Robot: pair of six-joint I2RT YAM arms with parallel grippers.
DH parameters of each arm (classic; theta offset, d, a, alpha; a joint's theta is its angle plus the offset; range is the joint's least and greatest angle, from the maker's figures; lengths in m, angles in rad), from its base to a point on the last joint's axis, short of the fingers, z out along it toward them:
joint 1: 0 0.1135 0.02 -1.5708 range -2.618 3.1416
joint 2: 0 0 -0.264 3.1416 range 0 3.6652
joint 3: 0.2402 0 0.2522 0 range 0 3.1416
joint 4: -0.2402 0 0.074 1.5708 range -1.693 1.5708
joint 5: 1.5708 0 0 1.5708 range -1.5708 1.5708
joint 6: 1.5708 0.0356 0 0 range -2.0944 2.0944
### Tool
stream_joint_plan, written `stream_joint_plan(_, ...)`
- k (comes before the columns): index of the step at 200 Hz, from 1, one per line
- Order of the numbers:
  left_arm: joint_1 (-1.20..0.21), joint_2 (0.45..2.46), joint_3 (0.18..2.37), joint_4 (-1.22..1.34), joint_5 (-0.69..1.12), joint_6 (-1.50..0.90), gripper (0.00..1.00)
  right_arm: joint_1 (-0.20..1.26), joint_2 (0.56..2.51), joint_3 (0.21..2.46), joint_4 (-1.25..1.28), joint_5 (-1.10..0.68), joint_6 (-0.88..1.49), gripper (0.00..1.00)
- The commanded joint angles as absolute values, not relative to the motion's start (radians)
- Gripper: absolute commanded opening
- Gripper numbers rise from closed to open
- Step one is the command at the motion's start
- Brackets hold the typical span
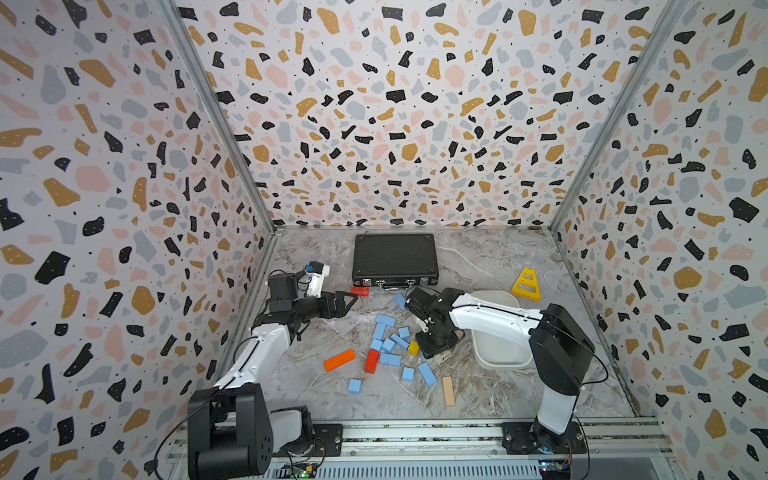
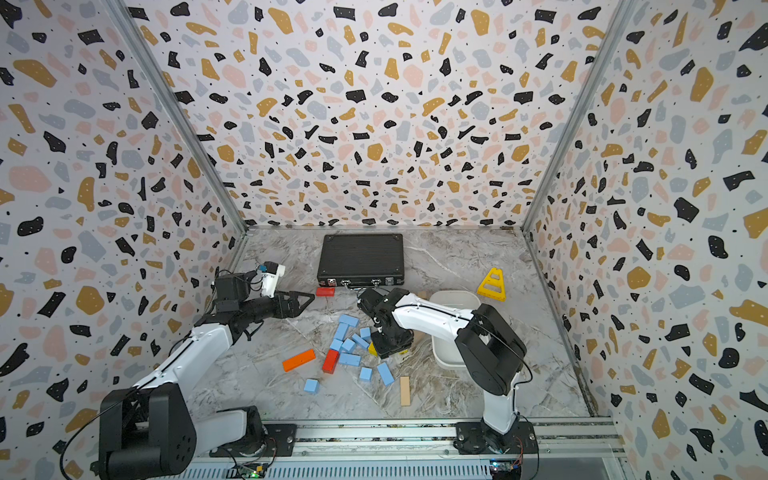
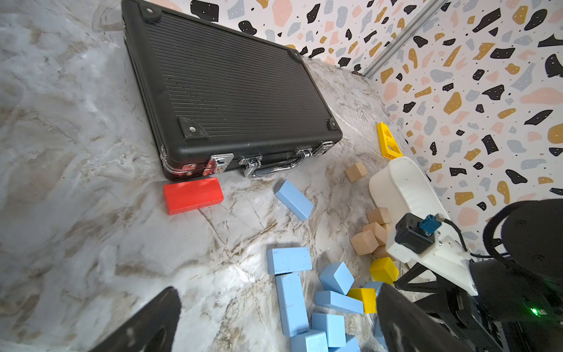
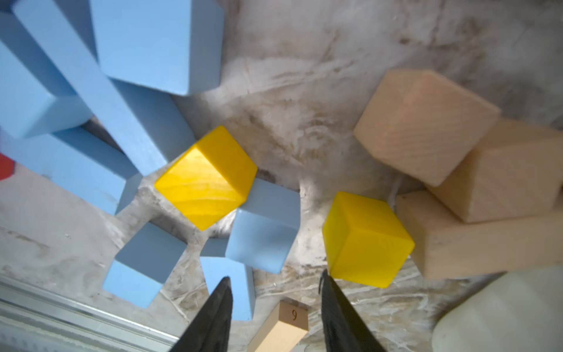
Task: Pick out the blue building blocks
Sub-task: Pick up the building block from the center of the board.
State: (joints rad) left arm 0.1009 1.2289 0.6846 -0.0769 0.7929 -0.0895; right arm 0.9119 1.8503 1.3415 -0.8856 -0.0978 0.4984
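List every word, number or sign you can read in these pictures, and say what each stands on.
"9": on the end face of a tan block, in the right wrist view.
Nothing else can be read; the case shows no legible label or brand.

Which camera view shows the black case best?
The left wrist view: the black case lies close and large, with its metal latches and handle plain. Both top views show it small, near the back wall. The right wrist view does not show it.

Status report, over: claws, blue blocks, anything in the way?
Left claw open, empty. Right claw open above blue blocks, none held. Yellow cubes flank the nearest one.
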Motion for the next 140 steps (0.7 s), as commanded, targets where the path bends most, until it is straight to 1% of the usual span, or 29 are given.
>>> stream_joint_plan(1, 0.1, 1.229, 0.681, -0.054, 0.819, -0.068, 1.0, 0.91, 1.868, 1.386, -0.887, -0.096, 0.504, 0.5)
stream_joint_plan(38, 0.1, 1.229, 0.683, -0.058, 0.818, -0.064, 1.0, 0.911, 1.903, 1.403, -0.867, -0.118, 0.503, 0.53)
stream_joint_plan(52, 0.1, 1.234, 0.683, -0.058, 0.818, -0.063, 1.0, 0.911, 1.916, 1.41, -0.865, -0.114, 0.497, 0.53)
stream_joint_plan(74, 0.1, 1.239, 0.683, -0.061, 0.818, -0.063, 1.0, 0.911, 1.937, 1.42, -0.866, -0.098, 0.491, 0.5)
stream_joint_plan(96, 0.099, 1.242, 0.683, -0.063, 0.818, -0.062, 1.0, 0.91, 1.947, 1.422, -0.865, -0.069, 0.484, 0.43)
stream_joint_plan(107, 0.1, 1.246, 0.683, -0.063, 0.819, -0.063, 1.0, 0.911, 1.95, 1.426, -0.864, -0.063, 0.473, 0.33)
stream_joint_plan(114, 0.1, 1.247, 0.683, -0.064, 0.819, -0.063, 1.0, 0.911, 1.951, 1.432, -0.865, -0.056, 0.467, 0.28)
stream_joint_plan(121, 0.1, 1.251, 0.684, -0.063, 0.819, -0.062, 1.0, 0.911, 1.949, 1.435, -0.869, -0.045, 0.466, 0.26)
stream_joint_plan(140, 0.1, 1.249, 0.686, -0.064, 0.827, -0.062, 1.0, 0.908, 1.922, 1.456, -0.883, -0.027, 0.455, 0.26)
